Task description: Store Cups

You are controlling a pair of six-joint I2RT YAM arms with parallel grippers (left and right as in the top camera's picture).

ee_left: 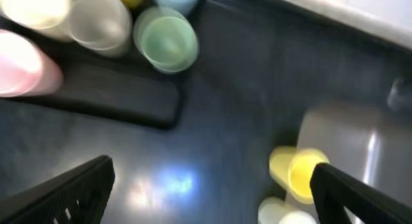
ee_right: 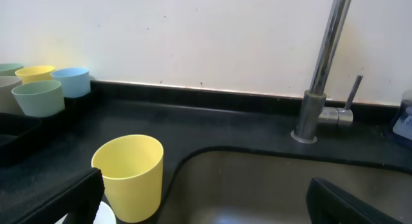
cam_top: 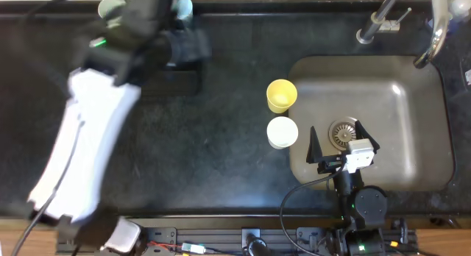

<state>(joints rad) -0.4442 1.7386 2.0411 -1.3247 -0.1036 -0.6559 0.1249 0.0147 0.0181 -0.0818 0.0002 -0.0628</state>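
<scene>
Wide open and empty at the right gripper (cam_top: 337, 129), low over the sink (cam_top: 412, 101). Just beside, on the counter (cam_top: 221, 160) by the sink's rim: yellow cup (cam_top: 281, 95) upright, white cup (cam_top: 282, 132) next to it. Equally spread, holding nothing, at the left gripper (ee_left: 215, 198), near dark tray (ee_left: 116, 98) bearing green cup (ee_left: 167, 40) and others. Faucet (ee_right: 322, 69) behind the sink.

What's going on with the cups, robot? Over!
Left end effector open, empty. Right end effector open over sink. Yellow cup, white cup on counter beside sink. Nothing in the way.
</scene>
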